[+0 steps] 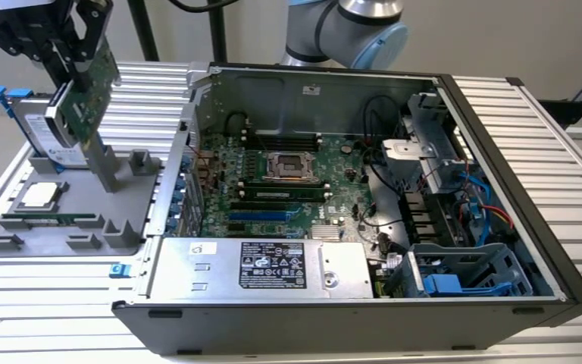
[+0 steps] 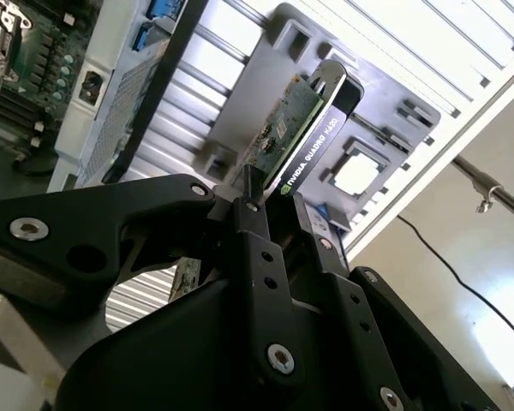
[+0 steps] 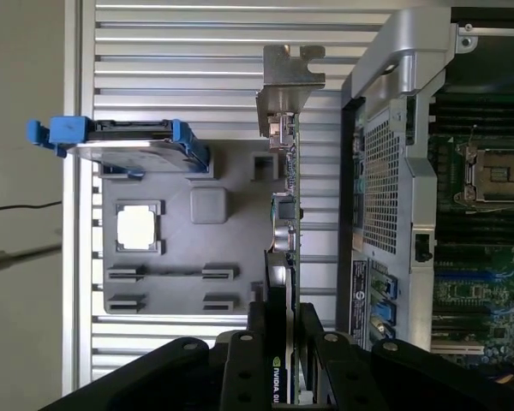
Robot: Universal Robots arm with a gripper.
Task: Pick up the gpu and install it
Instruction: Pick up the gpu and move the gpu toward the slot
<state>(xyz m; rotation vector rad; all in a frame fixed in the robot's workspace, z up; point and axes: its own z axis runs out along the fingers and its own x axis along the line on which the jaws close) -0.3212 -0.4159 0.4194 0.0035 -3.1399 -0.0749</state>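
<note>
Starting at the exterior view's left, the hard drive point(image 1: 40, 130) in its blue frame stands on edge just below and beside the pincer point(image 1: 72, 47). The pincer is clenched on the gpu point(image 1: 87, 95). In both wrist views its two black fingers point(image 3: 259, 330) press on opposite faces of the card, and the silver bracket point(image 3: 288, 79) is at the end farthest from the grip. The card hangs upright from the pincer over the grey holder tray point(image 1: 119, 231), high above the tray's uprights. Its lower edge is fully clear of those uprights. Directly beneath the pincer, the tray also carries a square processor chip point(image 1: 40, 196) and the narrow memory stick point(image 1: 51, 220), both lying in their own recesses apart from the card. The tray rests on the slatted surface point(image 1: 39, 303). Well away from the pincer, toward the exterior view's right, the computer case point(image 1: 352, 322) lies open with its motherboard point(image 1: 270, 178) facing up and a blue expansion slot point(image 1: 261, 215) showing empty. I judge the pick-up to be in hand, with the grasp made and the card lifted well clear of its holder, and nothing of the install is done. As I read it, the install calls for a firm grip, the card held square, clearance over the case wall between tray and board, and the bracket end turned to that wall so the card's edge lines up with the slot.
</note>
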